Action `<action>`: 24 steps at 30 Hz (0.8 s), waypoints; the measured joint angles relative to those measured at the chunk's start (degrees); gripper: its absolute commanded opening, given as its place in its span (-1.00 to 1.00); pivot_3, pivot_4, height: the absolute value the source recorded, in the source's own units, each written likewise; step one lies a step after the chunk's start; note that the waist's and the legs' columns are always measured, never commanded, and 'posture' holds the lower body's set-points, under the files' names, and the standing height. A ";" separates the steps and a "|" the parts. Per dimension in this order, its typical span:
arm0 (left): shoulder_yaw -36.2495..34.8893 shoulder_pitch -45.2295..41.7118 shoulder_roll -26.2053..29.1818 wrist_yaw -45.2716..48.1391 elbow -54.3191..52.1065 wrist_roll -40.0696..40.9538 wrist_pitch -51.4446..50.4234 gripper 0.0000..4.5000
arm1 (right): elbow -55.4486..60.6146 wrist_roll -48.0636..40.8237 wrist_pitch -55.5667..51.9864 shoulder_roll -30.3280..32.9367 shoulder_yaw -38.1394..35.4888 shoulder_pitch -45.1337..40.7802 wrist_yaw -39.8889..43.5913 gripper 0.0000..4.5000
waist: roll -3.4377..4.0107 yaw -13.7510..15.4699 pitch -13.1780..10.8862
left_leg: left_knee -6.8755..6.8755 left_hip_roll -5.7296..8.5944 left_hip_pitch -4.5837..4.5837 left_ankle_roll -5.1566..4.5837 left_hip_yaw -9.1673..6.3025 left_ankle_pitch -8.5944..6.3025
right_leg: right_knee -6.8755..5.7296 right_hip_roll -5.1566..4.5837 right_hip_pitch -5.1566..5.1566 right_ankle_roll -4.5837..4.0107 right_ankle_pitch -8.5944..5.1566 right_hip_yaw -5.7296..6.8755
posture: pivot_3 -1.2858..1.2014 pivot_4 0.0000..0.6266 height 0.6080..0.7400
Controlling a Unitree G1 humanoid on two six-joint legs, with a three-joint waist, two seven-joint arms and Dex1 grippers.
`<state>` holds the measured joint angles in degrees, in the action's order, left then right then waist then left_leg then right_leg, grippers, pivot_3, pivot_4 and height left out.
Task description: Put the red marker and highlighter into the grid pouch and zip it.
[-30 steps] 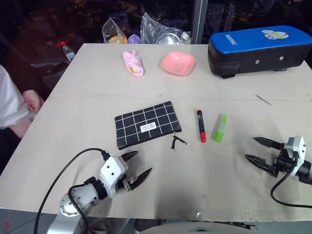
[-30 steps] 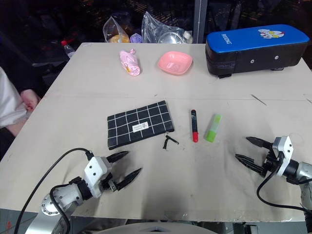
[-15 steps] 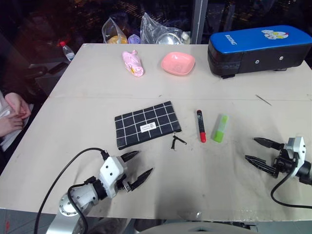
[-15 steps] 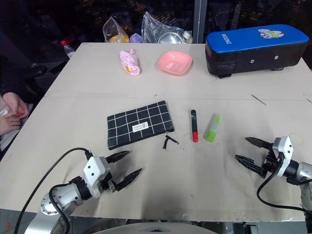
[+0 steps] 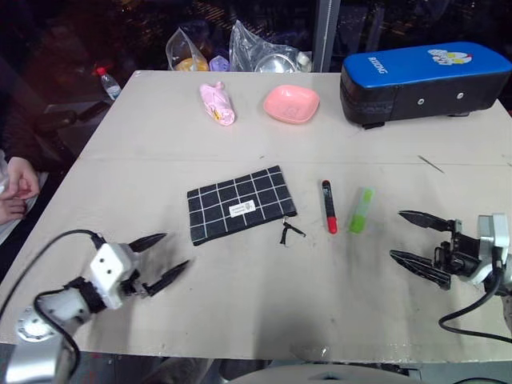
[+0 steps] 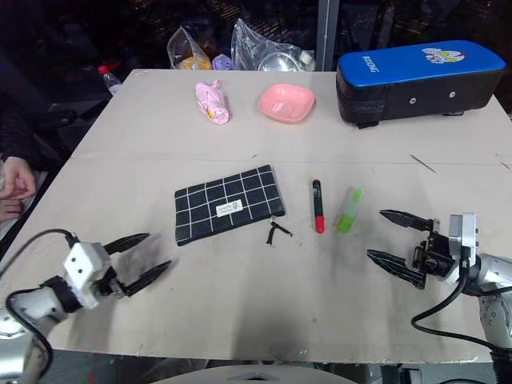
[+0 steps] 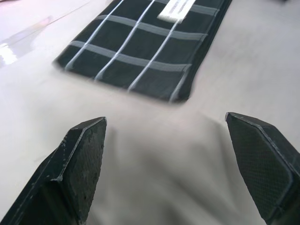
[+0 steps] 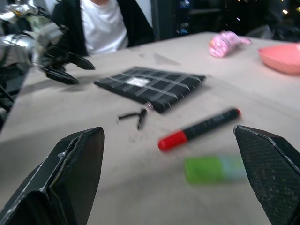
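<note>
The grid pouch (image 5: pixel 241 204) lies flat at the table's middle, black with white lines and a small white label, its black zipper pull (image 5: pixel 290 233) trailing off its right corner. Right of it lie the red marker (image 5: pixel 329 206) and the light-green highlighter (image 5: pixel 361 210), side by side and apart. My left gripper (image 5: pixel 166 257) hovers open near the front left, pointing at the pouch (image 7: pixel 145 44). My right gripper (image 5: pixel 411 238) is open at the front right, aimed at the marker (image 8: pixel 199 128) and highlighter (image 8: pixel 216 168). Neither gripper holds anything.
At the back stand a blue-topped black case (image 5: pixel 422 80), a pink dish (image 5: pixel 291 104), a pink wrapped item (image 5: pixel 218 104) and plastic bags (image 5: pixel 260 54). A person's hand (image 5: pixel 14 188) rests at the table's left edge. A thin sliver (image 5: pixel 433 164) lies at the right.
My left gripper has swung well to the left and risen slightly. My right gripper has lifted and moved left toward the highlighter. The person's arm has drawn back from the table.
</note>
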<state>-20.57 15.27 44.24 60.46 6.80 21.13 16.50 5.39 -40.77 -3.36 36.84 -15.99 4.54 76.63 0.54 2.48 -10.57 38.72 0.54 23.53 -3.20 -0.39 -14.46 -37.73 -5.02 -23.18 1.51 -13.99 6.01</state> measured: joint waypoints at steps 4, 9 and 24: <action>0.93 -6.51 3.58 2.63 9.03 -3.59 6.19 0.84 | 0.25 0.12 -0.14 -0.45 0.61 -0.59 0.14 1.00 | -0.11 0.02 0.01 | 0.00 0.01 0.03 0.00 0.02 0.00 | 0.03 0.00 -0.01 0.02 0.03 0.01 | 0.03 -0.52 1.00; 3.44 -15.68 6.75 3.57 18.03 -9.23 17.11 0.84 | -0.22 0.72 0.09 -1.37 1.66 -1.79 0.35 1.00 | -0.18 -0.16 0.00 | -0.05 0.00 0.10 0.00 0.13 0.00 | 0.04 -0.01 -0.13 -0.11 0.24 -0.06 | 0.03 -0.52 1.00; 17.08 -33.39 7.84 -3.59 35.02 -27.78 57.15 0.84 | -1.05 2.39 1.34 -2.68 1.66 -2.32 -1.70 1.00 | -0.22 -0.08 0.00 | -0.08 0.00 0.07 -0.02 0.56 0.02 | -0.10 0.06 -0.30 0.01 0.46 -0.40 | 0.03 -0.52 1.00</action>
<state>-3.49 -18.11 52.07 56.87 41.82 -6.65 73.65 4.35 -38.38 -2.02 34.16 -14.33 2.22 74.93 0.32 2.39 -10.57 38.64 0.54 23.60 -3.23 0.17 -14.44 -37.82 -4.97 -23.48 1.52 -13.53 5.62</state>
